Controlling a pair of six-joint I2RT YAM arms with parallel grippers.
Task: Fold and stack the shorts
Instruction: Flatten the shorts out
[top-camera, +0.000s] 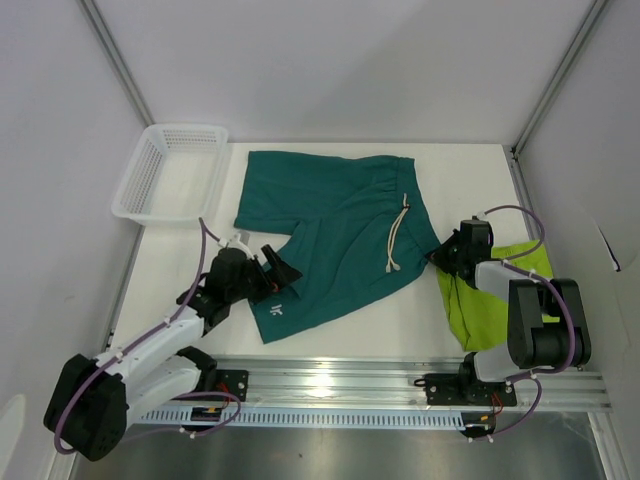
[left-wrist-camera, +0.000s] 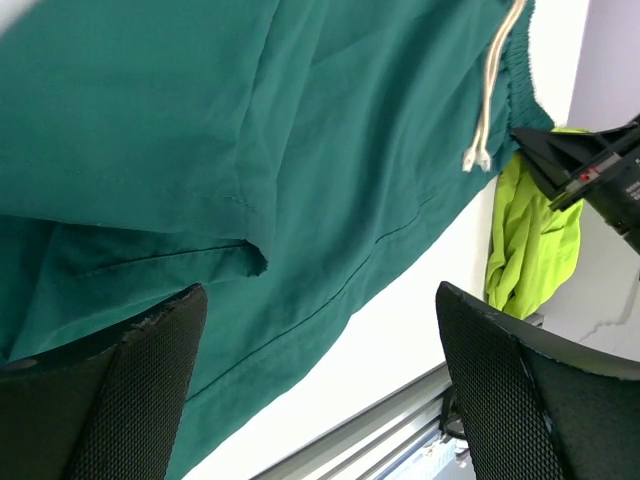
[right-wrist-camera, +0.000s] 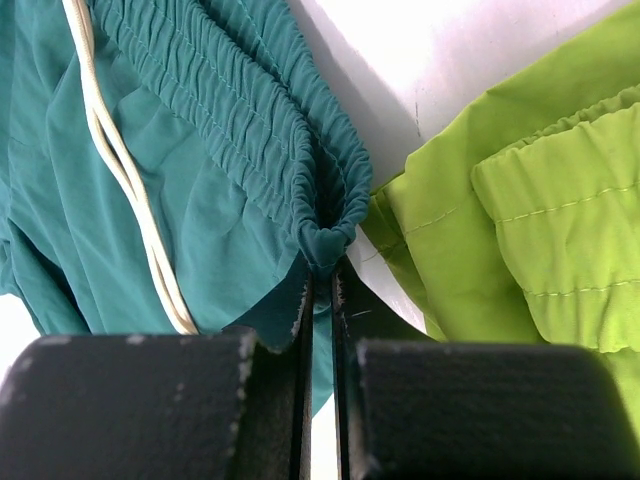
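Clamped thinly on the teal shorts (top-camera: 340, 235) at the waistband corner (right-wrist-camera: 325, 238), the right tool (right-wrist-camera: 322, 285) may slip; left tool (top-camera: 283, 272) gapes empty.

The dark teal shorts (top-camera: 335, 235) are plain, with a cream drawstring (top-camera: 397, 240) and a small white logo (top-camera: 276, 309), and the lime green shorts (top-camera: 472, 312) are plain too. The basket (top-camera: 170, 170) is white with a fine grid pattern of holes, and the bench (top-camera: 410, 315) is plain white. The left tool (top-camera: 283, 275) and the right tool (top-camera: 438, 256) are both black, and the cables (top-camera: 203, 250) on the arms are purple.
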